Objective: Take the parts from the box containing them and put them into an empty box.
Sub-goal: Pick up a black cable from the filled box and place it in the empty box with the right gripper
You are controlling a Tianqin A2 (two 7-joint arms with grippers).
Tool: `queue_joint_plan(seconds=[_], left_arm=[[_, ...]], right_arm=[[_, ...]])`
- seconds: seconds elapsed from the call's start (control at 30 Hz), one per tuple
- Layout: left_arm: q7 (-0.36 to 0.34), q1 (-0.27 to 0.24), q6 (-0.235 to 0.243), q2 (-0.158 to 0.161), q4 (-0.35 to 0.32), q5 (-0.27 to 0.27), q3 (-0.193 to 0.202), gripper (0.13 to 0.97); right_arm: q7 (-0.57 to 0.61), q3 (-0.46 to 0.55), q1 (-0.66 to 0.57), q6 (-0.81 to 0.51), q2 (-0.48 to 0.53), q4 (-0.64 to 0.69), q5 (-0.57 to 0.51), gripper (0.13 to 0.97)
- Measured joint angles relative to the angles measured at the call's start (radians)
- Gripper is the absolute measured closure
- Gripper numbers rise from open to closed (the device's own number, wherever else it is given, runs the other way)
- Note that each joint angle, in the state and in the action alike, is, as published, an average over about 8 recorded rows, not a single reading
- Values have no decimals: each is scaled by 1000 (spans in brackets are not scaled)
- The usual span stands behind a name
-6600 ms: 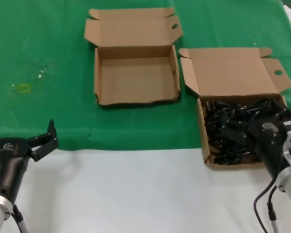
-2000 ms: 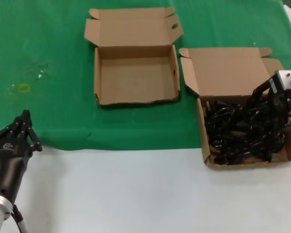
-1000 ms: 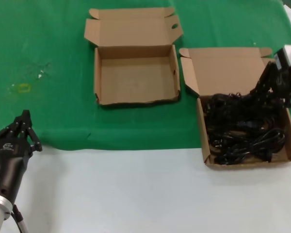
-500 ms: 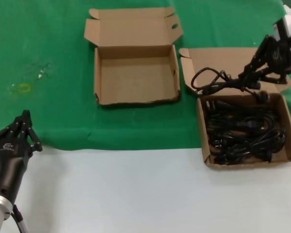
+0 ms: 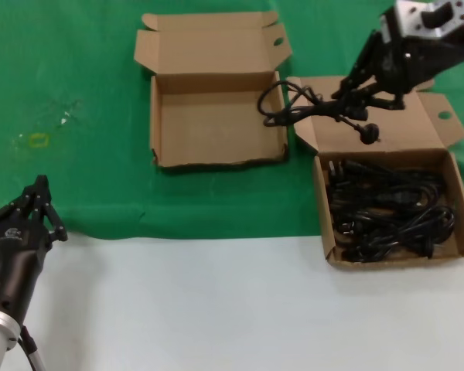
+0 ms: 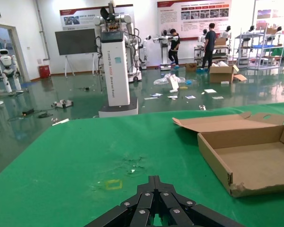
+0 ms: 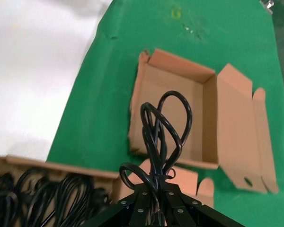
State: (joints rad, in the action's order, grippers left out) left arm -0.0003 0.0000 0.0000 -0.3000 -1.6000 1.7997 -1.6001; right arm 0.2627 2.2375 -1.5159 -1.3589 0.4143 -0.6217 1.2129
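Observation:
My right gripper [image 5: 362,94] is shut on one cord bundle [image 5: 305,108] and holds it in the air over the open lid of the box containing the parts [image 5: 460,202]. The bundle's loops reach toward the empty box [image 5: 216,124], and its plug [image 5: 369,134] dangles below. Several more cords [image 5: 390,209] lie in the right-hand box. In the right wrist view the held cord [image 7: 163,127] rises from the shut gripper [image 7: 157,188], with the empty box [image 7: 154,82] beyond it. My left gripper [image 5: 37,202] is shut and parked at the near left.
A green cloth [image 5: 77,69] covers the far part of the table, and white surface [image 5: 216,309] the near part. A small yellow mark [image 5: 37,140] sits on the cloth at left. The left wrist view shows the shut left gripper [image 6: 155,180] and the empty box [image 6: 255,158].
The right gripper closed on a cord bundle in the full box, lifted it out and carried it up and leftward over the lid. The left gripper, open earliest, is shut and has stayed put.

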Motion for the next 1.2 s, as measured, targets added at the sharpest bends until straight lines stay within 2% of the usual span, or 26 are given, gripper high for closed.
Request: queue_joint_plan(seconds=[0.2, 0.5, 0.67, 0.9, 1.2], left_arm=[[0, 0, 0, 0, 0, 0, 0, 953], [0, 0, 0, 0, 0, 0, 0, 953], [0, 0, 0, 0, 0, 0, 0, 953], [0, 0, 0, 0, 0, 0, 0, 953], [0, 0, 0, 0, 0, 0, 0, 953]], right_arm=[[31, 5, -37, 48, -86, 101, -1, 922], [167, -7, -145, 194, -273, 427, 9, 922], [207, -18, -175, 287, -351, 539, 16, 922], [187, 35, -164, 377, -402, 555, 82, 922], [137, 253, -117, 465, -413, 503, 310, 922]])
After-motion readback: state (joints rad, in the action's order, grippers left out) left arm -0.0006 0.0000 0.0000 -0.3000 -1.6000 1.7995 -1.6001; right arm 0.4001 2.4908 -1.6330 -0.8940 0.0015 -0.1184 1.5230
